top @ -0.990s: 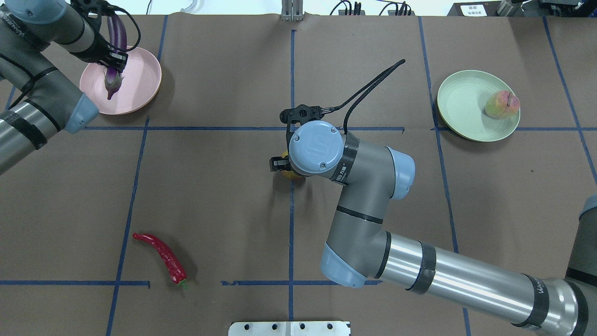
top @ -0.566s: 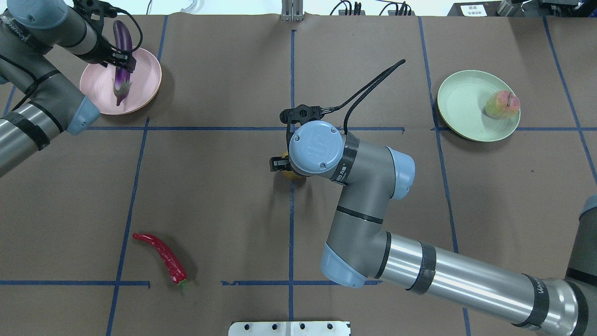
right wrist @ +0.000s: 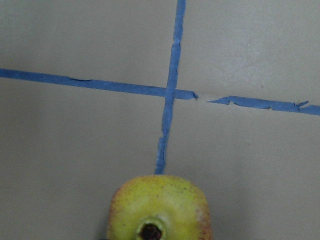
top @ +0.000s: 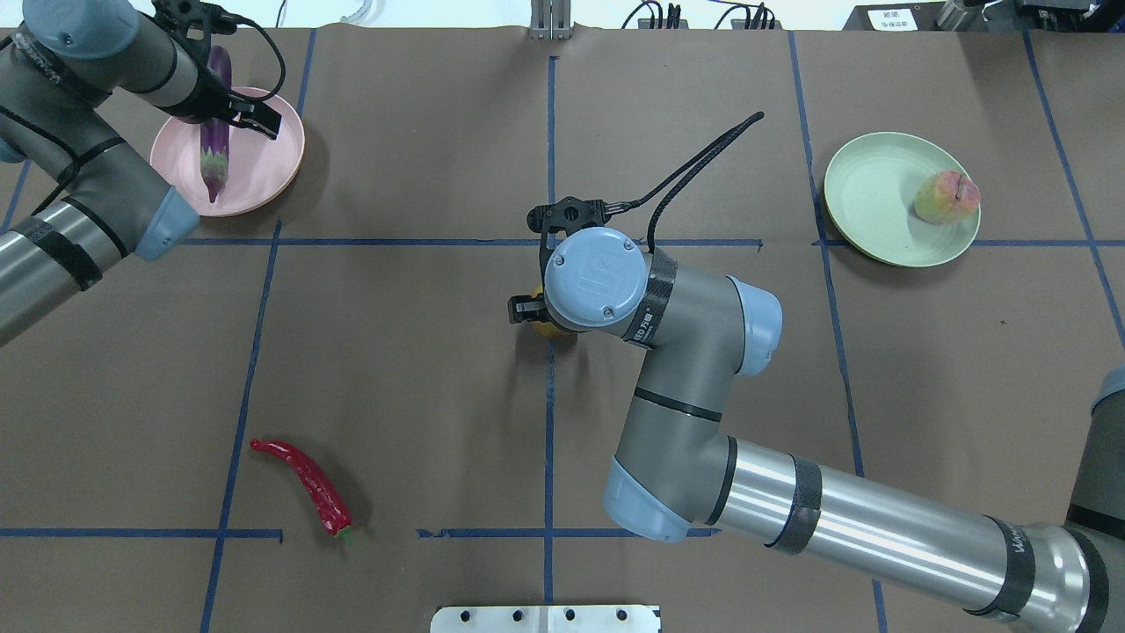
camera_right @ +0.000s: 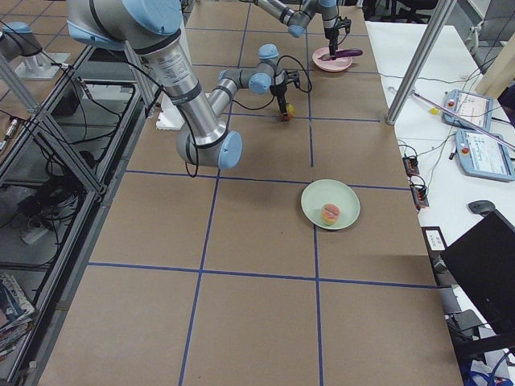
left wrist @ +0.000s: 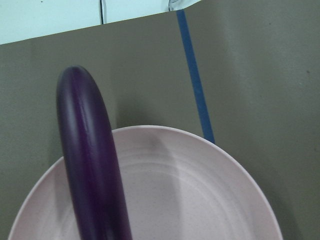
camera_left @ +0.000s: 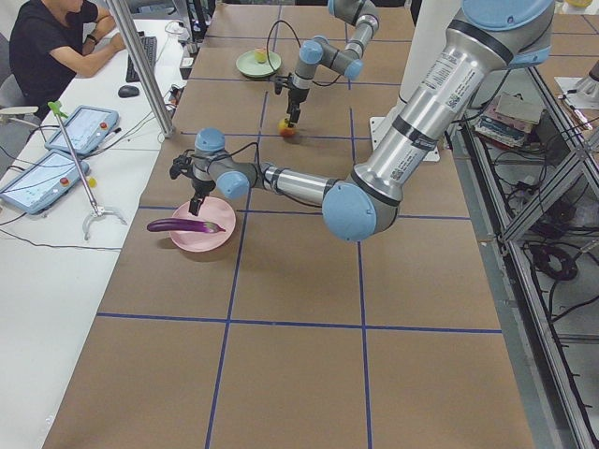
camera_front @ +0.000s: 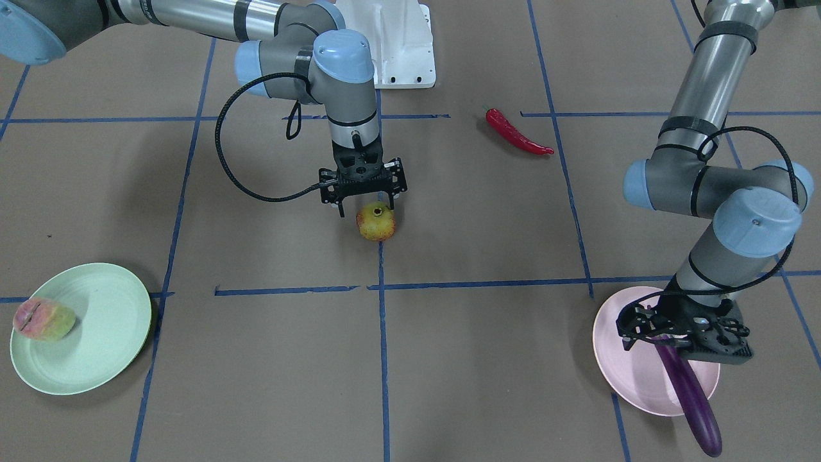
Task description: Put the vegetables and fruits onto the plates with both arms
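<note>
The brown tabletop (top: 422, 352) carries everything. The right arm (top: 844, 519) reaches to its middle. The left arm (top: 97, 176) bends over the pink plate (top: 268, 167). The green plate (top: 870, 193) sits well apart from the pink plate, toward the robot's right end.

The eggplant (top: 214, 149) lies on the pink plate. Its long axis runs straight away from the robot, with the green cap resting inside the plate on the robot's side. The rounded purple end points outward and overhangs the pink plate's far rim.

The left hand (top: 250, 121) hangs just above the pink plate, beside the eggplant. Its jaws look apart and seem to grip nothing. That placement appears finished, and the overhang might let the eggplant tip.

The right hand (camera_front: 365, 204) hovers directly over the pomegranate (camera_front: 376, 222), roughly midway between the pink plate and the green one. Its fingers are spread and not yet closed on the fruit, whose crown points upward. This looks like the grasp step. The next move probably calls for lowering a little, closing across the fruit's width, then carrying it away from the pink plate to join the peach (top: 946, 197) on the green plate.

The chili (top: 308, 483) lies well apart from the pink plate, on the robot's side. It slants, with its stem end farther from the pink plate. It is likely the left hand's next pick.
</note>
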### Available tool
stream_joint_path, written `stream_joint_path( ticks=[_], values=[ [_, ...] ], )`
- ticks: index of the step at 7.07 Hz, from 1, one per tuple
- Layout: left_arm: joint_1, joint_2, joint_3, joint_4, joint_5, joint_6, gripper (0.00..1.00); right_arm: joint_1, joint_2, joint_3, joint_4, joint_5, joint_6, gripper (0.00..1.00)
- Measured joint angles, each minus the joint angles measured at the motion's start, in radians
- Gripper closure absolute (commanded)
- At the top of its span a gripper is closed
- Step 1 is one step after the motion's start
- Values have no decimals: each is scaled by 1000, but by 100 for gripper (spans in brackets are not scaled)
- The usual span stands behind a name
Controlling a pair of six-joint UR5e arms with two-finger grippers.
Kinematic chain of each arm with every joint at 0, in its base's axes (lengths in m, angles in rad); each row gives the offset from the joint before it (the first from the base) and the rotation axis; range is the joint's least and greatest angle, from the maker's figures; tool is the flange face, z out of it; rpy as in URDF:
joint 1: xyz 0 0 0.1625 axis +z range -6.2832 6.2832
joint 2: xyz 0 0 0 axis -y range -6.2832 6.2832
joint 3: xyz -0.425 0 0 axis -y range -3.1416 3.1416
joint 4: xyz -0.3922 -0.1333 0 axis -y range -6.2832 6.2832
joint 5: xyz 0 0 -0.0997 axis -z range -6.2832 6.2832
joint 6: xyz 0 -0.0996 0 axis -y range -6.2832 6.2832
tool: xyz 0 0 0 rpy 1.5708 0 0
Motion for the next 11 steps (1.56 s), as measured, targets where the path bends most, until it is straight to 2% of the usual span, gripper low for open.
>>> stream_joint_path(
  ticks=[2,4,9,11],
  values=[
    [5,2,-12,6,-47,-11,0,0,0,0,0,0,0,0],
    [-17,4,-17,9,-139,-12,0,0,0,0,0,0,0,0],
    [-202,69,-89,0,-423,-7,0,0,0,0,0,0,0,0],
    [-281,111,-116,-1,-489,2,0,0,0,0,0,0,0,0]
  ],
)
